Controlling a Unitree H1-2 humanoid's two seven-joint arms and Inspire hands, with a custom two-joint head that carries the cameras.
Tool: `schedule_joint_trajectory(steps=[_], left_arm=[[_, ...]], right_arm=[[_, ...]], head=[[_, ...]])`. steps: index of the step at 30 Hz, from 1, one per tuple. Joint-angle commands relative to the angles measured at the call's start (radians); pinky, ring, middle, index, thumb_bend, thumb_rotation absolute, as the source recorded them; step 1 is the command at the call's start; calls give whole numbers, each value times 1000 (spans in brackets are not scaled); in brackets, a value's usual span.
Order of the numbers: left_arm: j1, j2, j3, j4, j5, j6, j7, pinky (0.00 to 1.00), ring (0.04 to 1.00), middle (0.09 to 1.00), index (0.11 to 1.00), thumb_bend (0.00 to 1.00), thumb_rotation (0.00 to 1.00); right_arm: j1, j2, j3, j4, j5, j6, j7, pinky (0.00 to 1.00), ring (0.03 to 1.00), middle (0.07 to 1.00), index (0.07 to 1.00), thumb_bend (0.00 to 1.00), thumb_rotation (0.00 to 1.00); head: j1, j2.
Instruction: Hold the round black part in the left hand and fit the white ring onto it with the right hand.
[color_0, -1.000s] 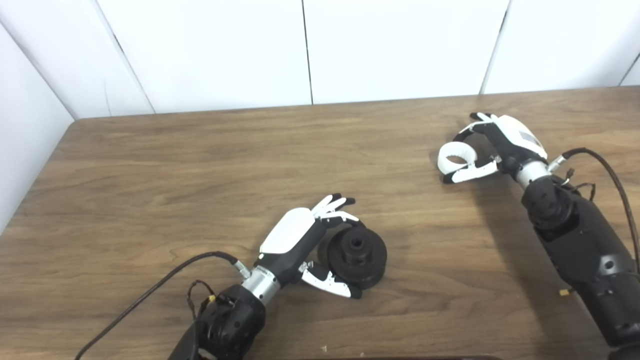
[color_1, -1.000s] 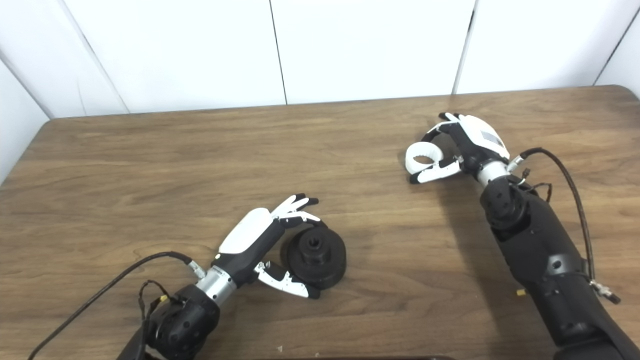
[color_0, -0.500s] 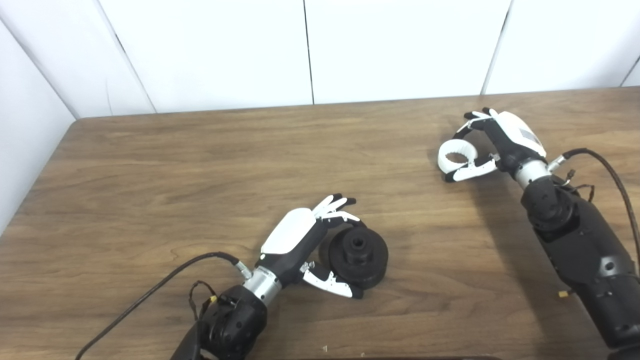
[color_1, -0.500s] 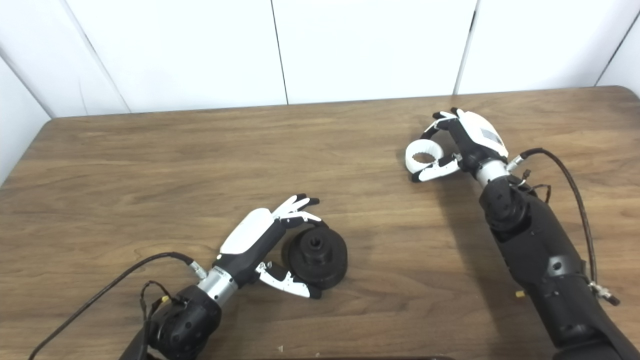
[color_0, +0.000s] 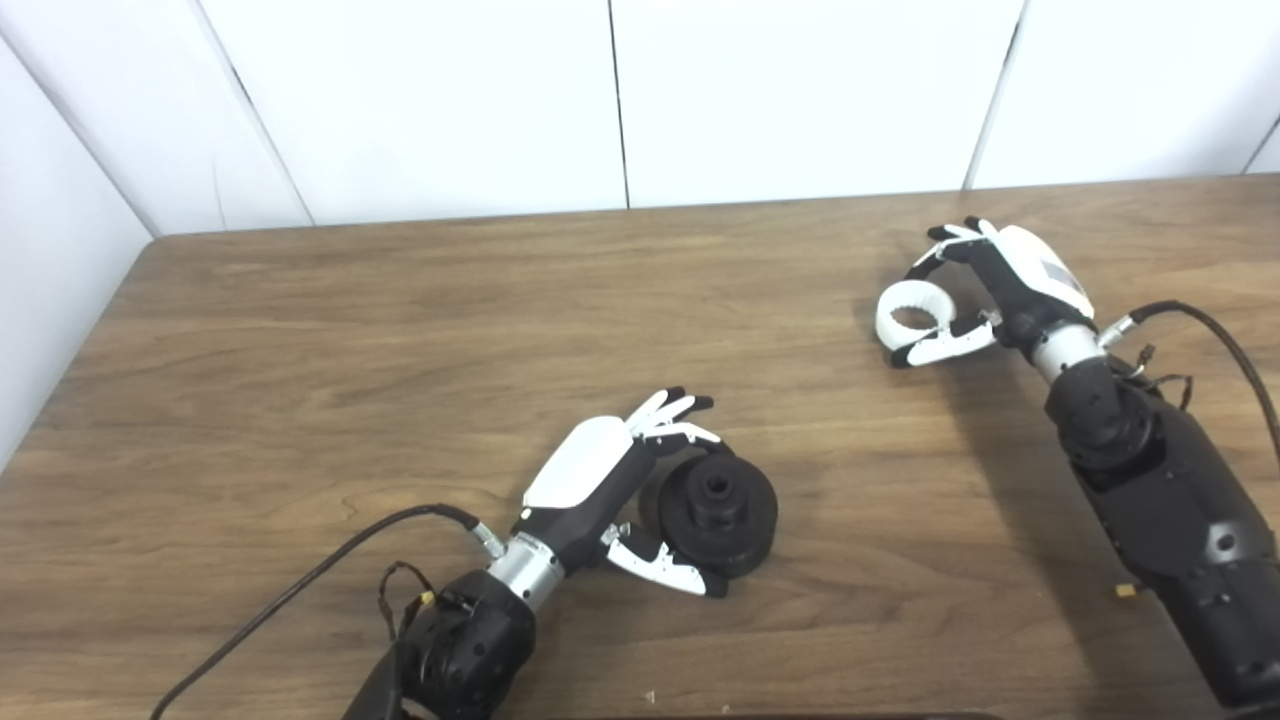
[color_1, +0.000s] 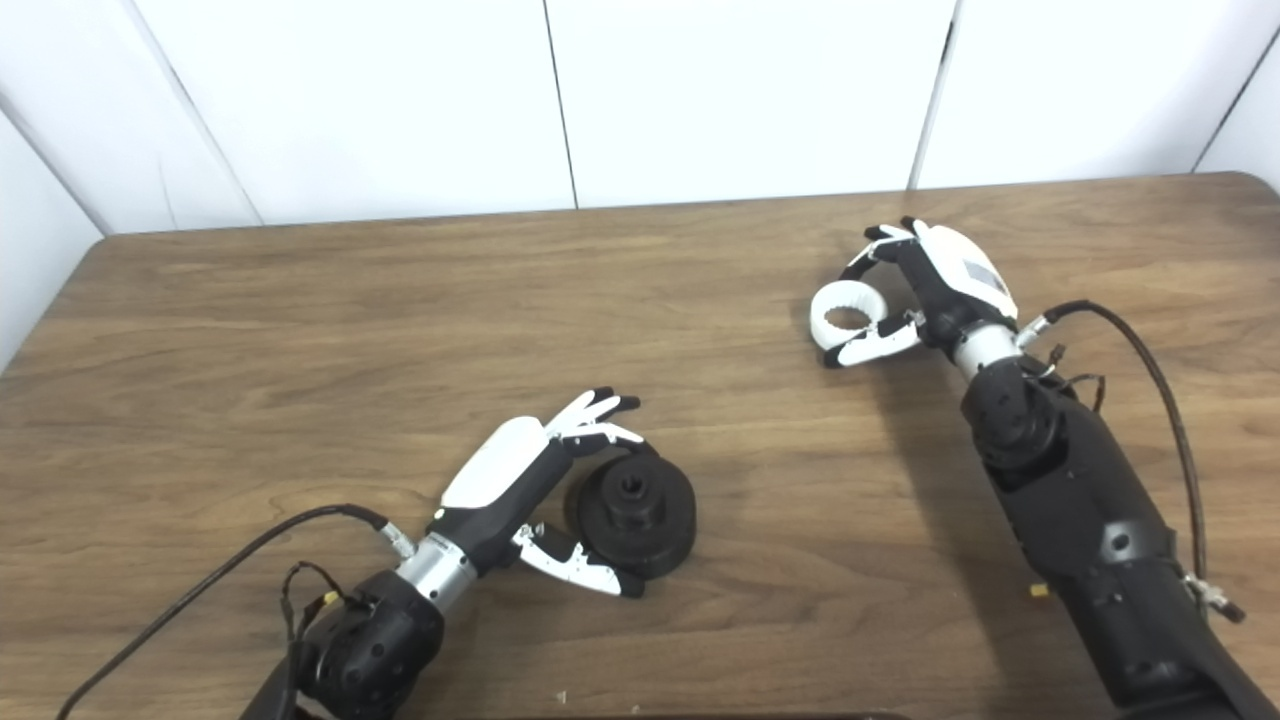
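On wood table (color_0: 400, 330), white wall panels (color_0: 800, 90) behind.

The place looks like a robotics lab or test bench. A bare wood-grain table (color_0: 400, 330) stands against plain white wall panels (color_0: 450, 100) with dark seams, closing it in at the back and on the left like a booth. Nothing domestic shows. Two black robot arms with exposed cables (color_1: 1150, 360) reach over the table, and the only items on it are a black part (color_0: 718, 502) and a white ring (color_0: 908, 312).
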Motion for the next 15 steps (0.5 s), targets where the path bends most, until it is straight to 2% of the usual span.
schedule_joint_trajectory(steps=[1, 15], left_arm=[[17, 10, -13, 49, 16, 27, -38, 866, 993, 942, 656, 864, 217], [8, -1, -8, 67, 12, 27, -39, 869, 999, 946, 654, 860, 221]], right_arm=[[-29, -27, -20, -63, 11, 3, 7, 993, 1000, 899, 487, 525, 144], [82, -26, -53, -401, 61, 75, 130, 936, 1000, 897, 488, 525, 144]], head=[[0, 0], [6, 1]])
